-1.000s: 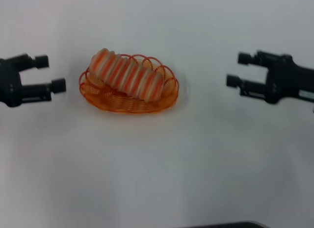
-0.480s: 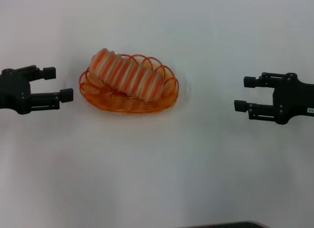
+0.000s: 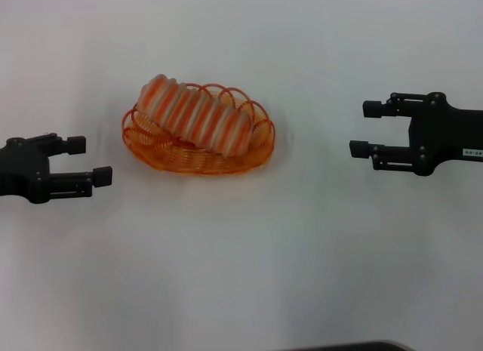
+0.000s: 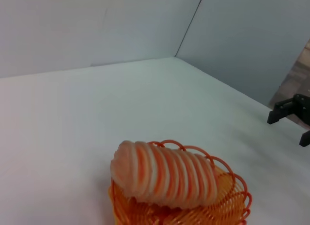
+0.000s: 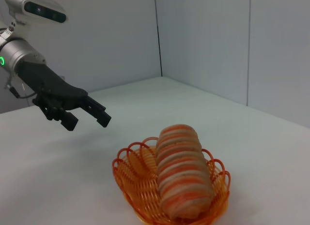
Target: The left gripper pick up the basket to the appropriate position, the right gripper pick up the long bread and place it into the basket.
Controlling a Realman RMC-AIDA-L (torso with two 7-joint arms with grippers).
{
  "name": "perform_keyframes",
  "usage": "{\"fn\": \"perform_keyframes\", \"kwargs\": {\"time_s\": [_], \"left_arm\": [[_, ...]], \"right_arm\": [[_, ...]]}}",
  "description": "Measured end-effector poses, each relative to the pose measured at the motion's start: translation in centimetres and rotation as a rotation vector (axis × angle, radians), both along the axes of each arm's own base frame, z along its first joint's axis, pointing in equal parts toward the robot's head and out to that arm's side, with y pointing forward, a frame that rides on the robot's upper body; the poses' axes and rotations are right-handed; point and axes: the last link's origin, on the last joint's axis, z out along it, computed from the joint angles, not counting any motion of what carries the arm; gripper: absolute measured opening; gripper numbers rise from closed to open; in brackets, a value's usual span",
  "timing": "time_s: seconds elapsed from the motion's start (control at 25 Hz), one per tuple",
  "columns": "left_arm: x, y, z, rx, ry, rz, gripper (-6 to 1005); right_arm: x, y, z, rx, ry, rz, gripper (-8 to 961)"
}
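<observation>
The bread (image 3: 195, 115) sits in the basket (image 3: 256, 143) on the table (image 3: 241, 253), one end poking over the rim. The left gripper (image 3: 88, 161) and right gripper (image 3: 365, 128) hang off to either side, both spread wide, holding nothing.

Head view looks down from above; both wrist views face the basket (image 3: 198, 140) low, from opposite sides.
</observation>
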Motion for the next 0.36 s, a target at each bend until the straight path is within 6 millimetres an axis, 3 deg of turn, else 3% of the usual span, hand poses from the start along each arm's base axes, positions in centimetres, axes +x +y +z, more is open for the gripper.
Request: {"fn": "perform_keyframes", "kwargs": {"time_s": [0.36], "left_arm": [[-0.13,0.05,-0.23,0.006,0.009,0.007,909]], "right_arm": [[0.63,-0.09,-0.43,-0.001,-0.023,-0.029,718]]}}
